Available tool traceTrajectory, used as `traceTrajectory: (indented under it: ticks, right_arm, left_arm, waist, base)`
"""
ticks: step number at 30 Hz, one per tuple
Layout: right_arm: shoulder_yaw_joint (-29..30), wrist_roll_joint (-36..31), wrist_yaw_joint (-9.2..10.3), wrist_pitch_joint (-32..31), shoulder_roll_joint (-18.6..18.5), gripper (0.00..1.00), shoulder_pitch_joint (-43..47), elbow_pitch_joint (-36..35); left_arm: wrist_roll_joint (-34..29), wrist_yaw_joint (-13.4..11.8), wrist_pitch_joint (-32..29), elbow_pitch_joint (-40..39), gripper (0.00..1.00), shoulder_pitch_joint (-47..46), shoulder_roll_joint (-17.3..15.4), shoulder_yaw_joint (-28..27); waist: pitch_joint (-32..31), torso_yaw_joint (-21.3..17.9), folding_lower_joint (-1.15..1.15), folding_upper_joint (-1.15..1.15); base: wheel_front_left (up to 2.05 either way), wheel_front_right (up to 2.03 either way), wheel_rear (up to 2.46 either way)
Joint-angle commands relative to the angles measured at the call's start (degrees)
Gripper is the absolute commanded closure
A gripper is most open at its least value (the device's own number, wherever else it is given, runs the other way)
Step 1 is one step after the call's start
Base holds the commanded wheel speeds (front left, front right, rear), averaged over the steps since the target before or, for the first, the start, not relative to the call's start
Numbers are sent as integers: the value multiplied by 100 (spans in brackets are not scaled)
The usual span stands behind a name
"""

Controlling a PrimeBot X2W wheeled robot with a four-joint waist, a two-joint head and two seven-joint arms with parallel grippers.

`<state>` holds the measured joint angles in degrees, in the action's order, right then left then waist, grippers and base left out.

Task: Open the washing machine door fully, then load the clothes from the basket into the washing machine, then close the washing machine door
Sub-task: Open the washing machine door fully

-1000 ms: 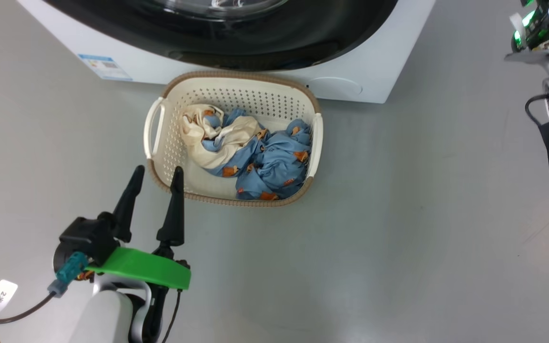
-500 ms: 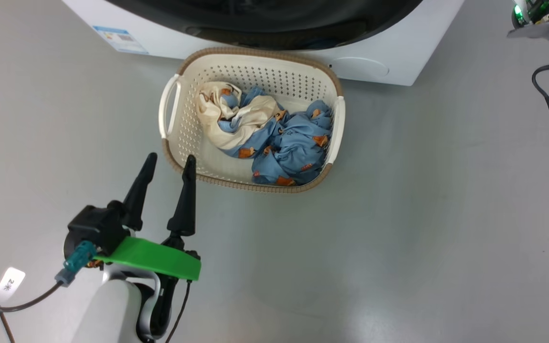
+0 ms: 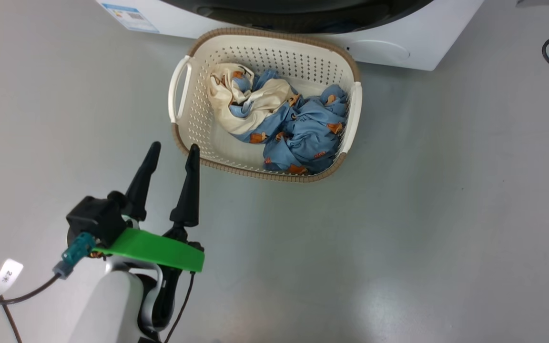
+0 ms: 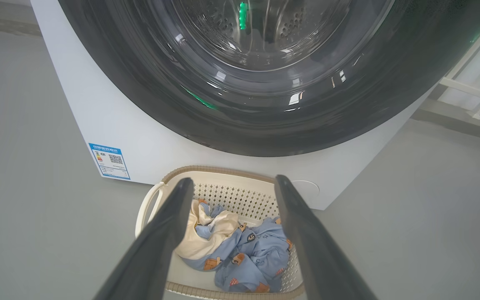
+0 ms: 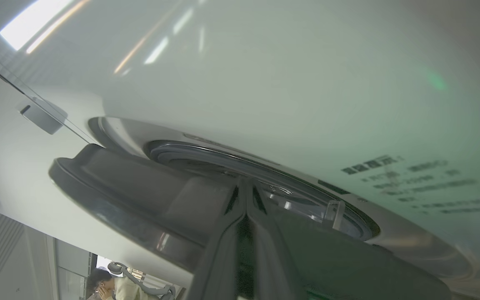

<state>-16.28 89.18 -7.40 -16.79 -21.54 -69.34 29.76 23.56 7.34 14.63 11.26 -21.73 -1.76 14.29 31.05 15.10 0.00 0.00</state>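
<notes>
Nearest, the left claw (image 3: 174, 148) hangs over the grey floor (image 3: 398, 247) with its two dark fingers spread wide and nothing between them. Its tips are just short of the near left corner of the basket (image 3: 274, 176). The basket sits on the floor right in front of the washing machine (image 4: 115, 125), its far rim close to the white front and to the right of the blue label (image 4: 109, 155). Both clothes (image 3: 279, 124) lie inside it: a cream garment (image 3: 234, 119) on the left, tangled with a blue printed garment (image 3: 312, 138) that spreads to the right, and nothing touches either. Beyond them the round black door (image 4: 148, 96) with its glass bowl covers the machine's front. Farther and higher, the right claw (image 5: 245, 185) is pinched shut with nothing between its fingers, its tips at the door's edge. Whether they press on it I cannot tell. In the right wrist view the door stands a little off the machine, with a slim gap and the ring behind it. The task looks to be at its first step: the door is cracked open at most, not swung wide. Loading both garments and closing the door are not yet done.
</notes>
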Motion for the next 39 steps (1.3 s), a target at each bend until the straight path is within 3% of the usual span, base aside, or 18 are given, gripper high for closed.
traceTrajectory:
  ticks: [1, 14, 39]
  right_arm:
    - [-68, -68, -9, 9, 95, 100, -70, -135]
    - [-251, 71, -9, -285, 119, 100, -44, -201]
    - [-948, 104, -9, -890, 306, 100, 1449, -1043]
  left_arm:
    - [55, 14, 37, -151, 0, -100, -112, -162]
    - [157, 14, 37, -126, 0, -154, -112, -157]
    - [-71, 14, 37, 88, 0, 204, -112, -354]
  waist:
    - [42, 30, 0, 0]
    - [22, 60, 0, 0]
    - [-986, -164, 0, 0]
  base:
    - [0, 0, 0]
    - [0, 0, 0]
    - [0, 0, 0]
